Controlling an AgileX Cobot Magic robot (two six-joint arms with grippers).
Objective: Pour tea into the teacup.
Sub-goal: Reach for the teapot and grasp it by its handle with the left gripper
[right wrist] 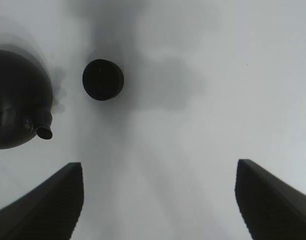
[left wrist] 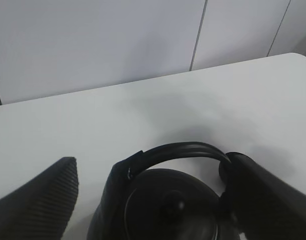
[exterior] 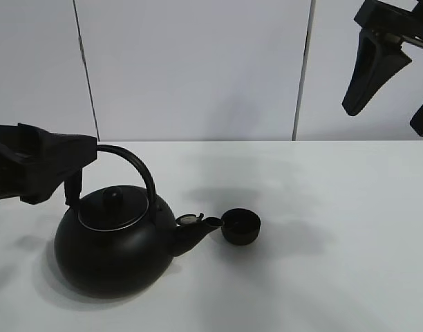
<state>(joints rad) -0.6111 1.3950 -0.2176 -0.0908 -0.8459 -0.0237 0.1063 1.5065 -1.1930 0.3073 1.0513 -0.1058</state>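
My left gripper (left wrist: 150, 162) is spread wide and has hold of nothing. Its fingers (left wrist: 40, 207) straddle the arched handle (left wrist: 178, 149) of the kettle (exterior: 111, 259), just above the lid (left wrist: 148, 220). One finger's tip sits right at one end of the arch, touching or all but touching, I cannot tell which. The other finger stands clear of the far end, with bare table (left wrist: 143, 115) in the gap. From the high camera this gripper comes at the kettle from the side away from its spout (exterior: 196, 234), level with the handle's top.

My right gripper (right wrist: 158, 164) is also wide open and empty. It hangs high over the table, well apart from the kettle, out on the spout side and a little above the handle.

The kettle is round and black and stands upright on the white table, lid on, a small knob (exterior: 113, 196) at the lid's middle. The cup (exterior: 240, 226), small and black, stands mouth up just past the spout's tip, lower than the kettle's lid. From the high camera the tip seems to meet the cup's rim, but my right wrist view shows a strip of table between them. The cup's inside is too dark to read. Behind the kettle runs a white wall (exterior: 198, 69) with dark seams
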